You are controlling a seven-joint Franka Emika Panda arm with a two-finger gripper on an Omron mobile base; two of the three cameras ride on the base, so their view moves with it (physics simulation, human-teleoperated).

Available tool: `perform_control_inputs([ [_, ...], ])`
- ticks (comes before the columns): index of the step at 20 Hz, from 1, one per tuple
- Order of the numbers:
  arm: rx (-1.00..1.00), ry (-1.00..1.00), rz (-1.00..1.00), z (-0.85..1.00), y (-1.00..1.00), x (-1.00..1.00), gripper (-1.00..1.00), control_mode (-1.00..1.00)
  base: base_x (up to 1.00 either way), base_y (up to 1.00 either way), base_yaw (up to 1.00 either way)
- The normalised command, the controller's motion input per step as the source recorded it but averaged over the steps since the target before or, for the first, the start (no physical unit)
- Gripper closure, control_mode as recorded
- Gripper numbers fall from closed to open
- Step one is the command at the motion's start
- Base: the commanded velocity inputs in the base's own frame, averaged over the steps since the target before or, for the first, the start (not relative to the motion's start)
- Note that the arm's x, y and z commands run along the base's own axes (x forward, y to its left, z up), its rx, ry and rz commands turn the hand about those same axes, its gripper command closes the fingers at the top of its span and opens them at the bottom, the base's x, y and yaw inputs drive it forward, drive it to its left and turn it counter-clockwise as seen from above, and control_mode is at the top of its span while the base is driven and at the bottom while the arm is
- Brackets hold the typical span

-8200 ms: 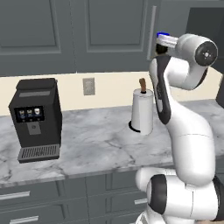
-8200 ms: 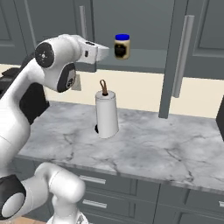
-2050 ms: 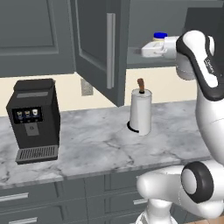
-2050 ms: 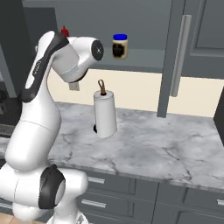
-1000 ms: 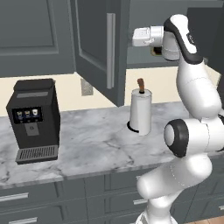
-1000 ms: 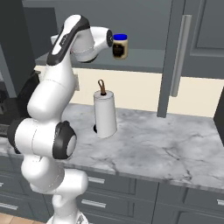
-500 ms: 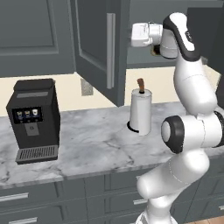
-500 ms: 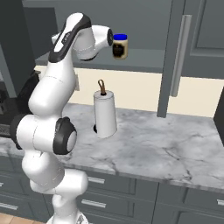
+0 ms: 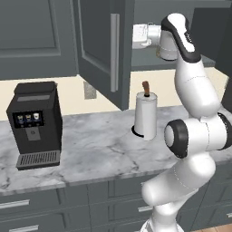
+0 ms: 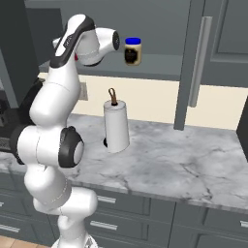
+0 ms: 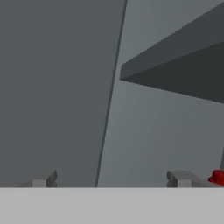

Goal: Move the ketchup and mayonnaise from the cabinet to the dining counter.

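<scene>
The arm is pushing slightly further into the open cabinet (image 9: pixel 102 45); a second ago the hand was already inside at about the same height, and before that it was outside, about level with the shelf. The gripper (image 11: pixel 111 179) is now pointing into the interior with its jaws spread wide and nothing between them. This is judged to be the approach for the first pick; neither item is grasped yet.

Landmark: the cabinet shelf (image 10: pixel 160 65).
- The ketchup (image 11: pixel 217 177) is showing as a red tip just beside one fingertip in the hand view; a red sliver also shows behind the forearm on the shelf.
- The mayonnaise (image 10: pixel 132 51) is standing upright on the shelf, just beside the wrist, untouched.
- The paper-towel roll (image 10: pixel 116 127) is standing on the worktop below the shelf.

Materials: the cabinet is matt dark grey with panelled doors and long silver handles. The mayonnaise jar is squat, cream-bodied, dark-labelled, blue-lidded. The worktop is veined marble.
</scene>
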Motion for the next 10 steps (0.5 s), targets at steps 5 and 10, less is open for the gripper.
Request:
perform_control_inputs([
  [5,0.00,0.07,0.00,-0.11,0.00,0.35,-1.00,-1.00,0.00,0.00,0.00],
  [10,0.00,0.06,0.00,-0.05,0.00,0.25,-1.00,-1.00,0.00,0.00,0.00],
])
